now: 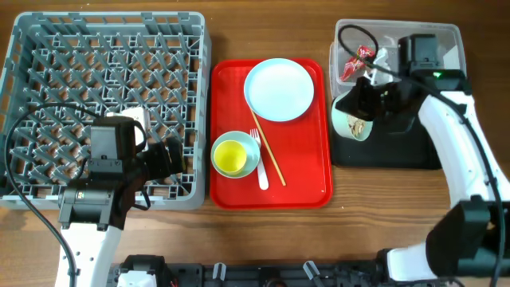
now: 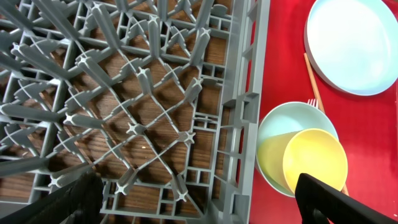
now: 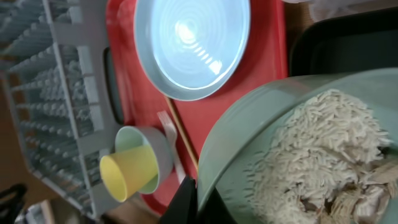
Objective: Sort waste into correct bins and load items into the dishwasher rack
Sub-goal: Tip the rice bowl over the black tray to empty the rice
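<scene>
My right gripper (image 3: 198, 200) is shut on the rim of a pale mint bowl (image 1: 351, 119) tilted over the black tray (image 1: 398, 151). Pale rice-like scraps (image 3: 317, 149) cling inside it. The red wrapper (image 1: 353, 64) and a white scrap (image 1: 381, 57) lie in the clear tub (image 1: 454, 36). On the red serving tray (image 1: 307, 187) are the mint plate (image 1: 279, 89), a second mint bowl (image 1: 249, 163) with the yellow cup (image 1: 230, 156) in it, the white fork (image 1: 260, 163) and chopsticks (image 1: 269, 155). My left gripper (image 2: 199, 208) is open over the grey rack's (image 1: 48, 48) near right corner.
The rack fills the left of the table, its right wall close to the red tray's left edge. A white object (image 1: 137, 117) sits by the left arm in the rack. Brown tabletop shows at the front.
</scene>
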{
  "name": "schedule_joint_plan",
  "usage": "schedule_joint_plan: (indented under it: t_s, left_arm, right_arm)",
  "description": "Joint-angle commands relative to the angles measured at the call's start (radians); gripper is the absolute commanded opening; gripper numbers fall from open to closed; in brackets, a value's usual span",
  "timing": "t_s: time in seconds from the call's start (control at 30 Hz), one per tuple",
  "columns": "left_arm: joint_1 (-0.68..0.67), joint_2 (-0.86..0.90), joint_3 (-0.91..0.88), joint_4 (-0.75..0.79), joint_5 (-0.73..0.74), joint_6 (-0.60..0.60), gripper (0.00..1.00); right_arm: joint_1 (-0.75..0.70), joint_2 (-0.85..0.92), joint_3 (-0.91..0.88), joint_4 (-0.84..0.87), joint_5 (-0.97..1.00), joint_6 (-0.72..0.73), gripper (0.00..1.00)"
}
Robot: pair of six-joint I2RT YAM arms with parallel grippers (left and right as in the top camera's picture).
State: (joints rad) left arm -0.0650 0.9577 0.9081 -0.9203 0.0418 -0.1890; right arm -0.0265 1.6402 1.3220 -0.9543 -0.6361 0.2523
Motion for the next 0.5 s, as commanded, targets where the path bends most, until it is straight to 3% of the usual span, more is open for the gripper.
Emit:
schedule_joint_plan:
  t_s: [0.0,0.47]
  left_arm:
    - [-0.005,0.000,0.016,0.002,-0.013,-0.005,1.00]
    - [-0.005,0.000,0.016,0.002,-0.013,-0.005,1.00]
  right_arm:
    - [-0.051,0.077,-0.009,-0.002,-0.262,-0.129,0.04]
    - [-0.222,0.249,-0.009,-0.018,-0.571,-0.171,0.05]
